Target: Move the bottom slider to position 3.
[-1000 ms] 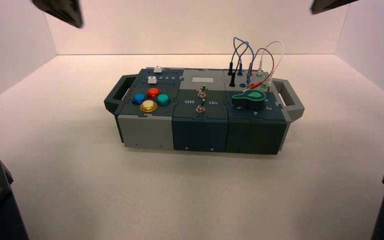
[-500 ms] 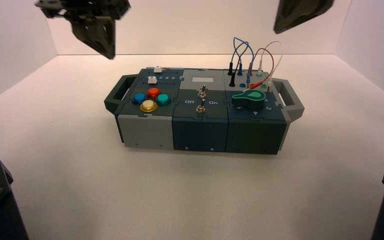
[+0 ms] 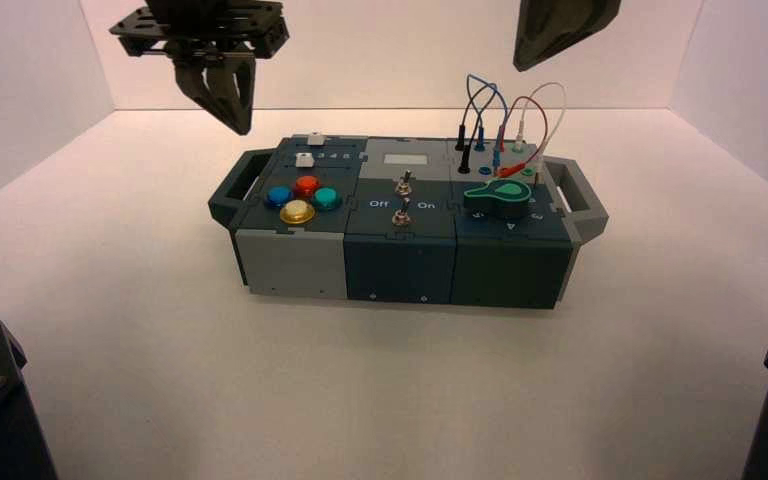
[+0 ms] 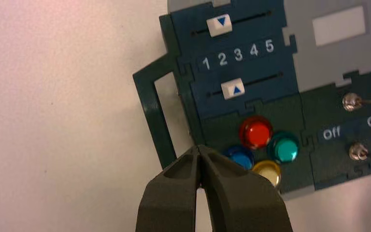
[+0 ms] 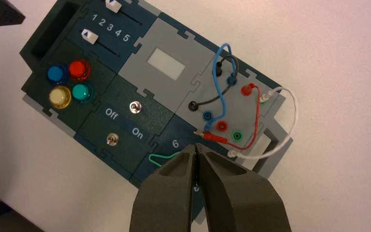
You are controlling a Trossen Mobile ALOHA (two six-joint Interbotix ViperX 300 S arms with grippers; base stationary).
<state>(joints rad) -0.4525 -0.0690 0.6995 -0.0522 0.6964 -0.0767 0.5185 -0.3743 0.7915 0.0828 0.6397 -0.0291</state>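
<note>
The bottom slider (image 4: 233,89) is a small white knob with a blue arrow on the dark teal box (image 3: 400,260). Its arrow points near the 2 in the row of white digits. Position 3 (image 4: 238,54) is printed in the middle of that row. In the high view the knob (image 3: 305,159) sits just behind the coloured buttons. My left gripper (image 3: 241,124) hangs shut in the air, behind the box's left handle. Its tips (image 4: 199,150) hold nothing. My right gripper (image 3: 535,55) is shut and empty, high above the wired end (image 5: 196,147).
A twin white slider (image 4: 219,25) lies beyond the digits. Red, blue, teal and yellow buttons (image 4: 255,132) cluster near the bottom slider. Two toggle switches (image 3: 402,200), a green dial (image 3: 500,197) and upright wires (image 3: 500,120) fill the rest of the box. White walls enclose the table.
Both arms have come down into view from the top corners. The left gripper has moved right and lower towards the box's left end. The right gripper has shifted left.
</note>
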